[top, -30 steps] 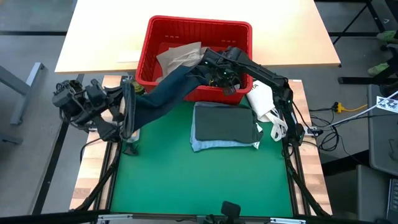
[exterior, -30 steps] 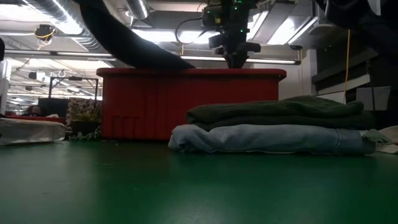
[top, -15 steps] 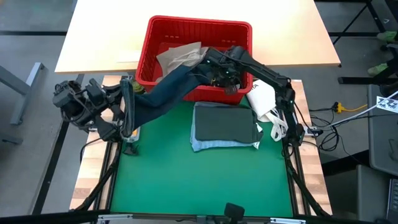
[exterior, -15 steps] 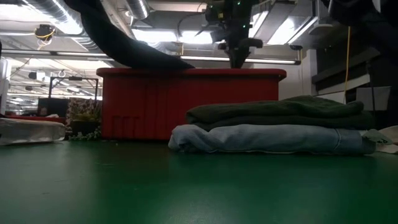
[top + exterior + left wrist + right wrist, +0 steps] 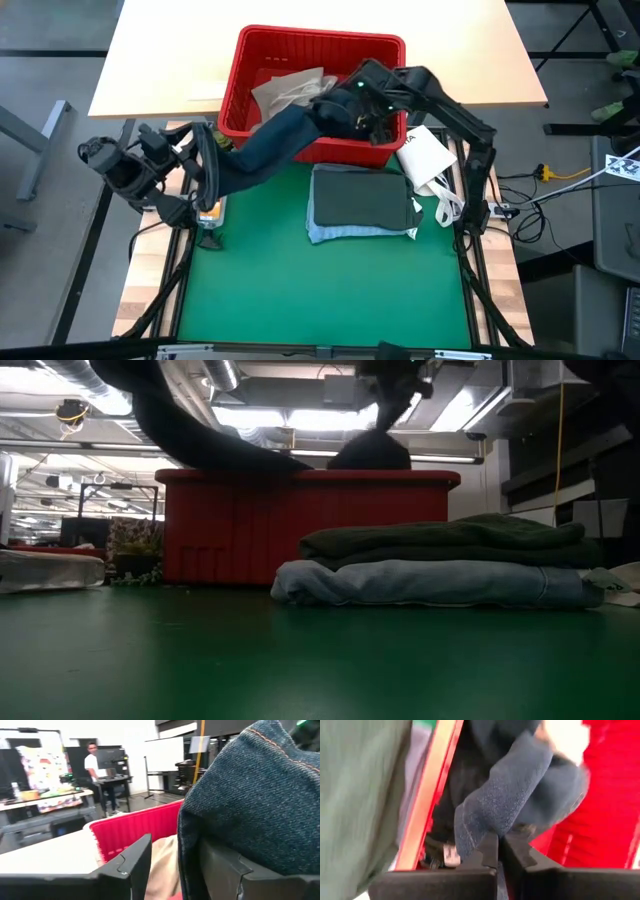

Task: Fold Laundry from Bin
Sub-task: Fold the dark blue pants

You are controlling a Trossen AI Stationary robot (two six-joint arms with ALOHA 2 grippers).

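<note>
The dark blue denim jeans (image 5: 270, 150) stretch from the red bin (image 5: 320, 35) over its near rim to my left gripper (image 5: 205, 175) at the table's left edge. That gripper is open and points level; the jeans' end lies on it. My right gripper (image 5: 368, 108) is above the bin's near right corner, shut on the jeans. Tan khaki trousers (image 5: 290, 90) lie in the bin. A folded dark green garment (image 5: 360, 195) rests on a folded light blue one (image 5: 350, 233) on the green mat. My left gripper has its fingers apart, and the jeans' end (image 5: 250, 795) drapes over and against one finger (image 5: 225, 870), with its edge reaching into the gap. My right gripper pinches a bunched fold of the jeans (image 5: 480, 827) between its two shut fingers, slanting down from above. That part is lifted above the bin's rim (image 5: 370, 452), and the rest hangs slack toward the left gripper.
A white flat packet (image 5: 425, 155) lies to the right of the bin, beside the folded stack. The green mat (image 5: 300, 290) is bare in front of the stack. One person shows in the room beyond the table in the left wrist view.
My right gripper has risen above the bin, still shut on the jeans. It has drawn a bunch of them up over the bin's rim, while the end at my left gripper has stayed there. My left arm has swung slightly.
</note>
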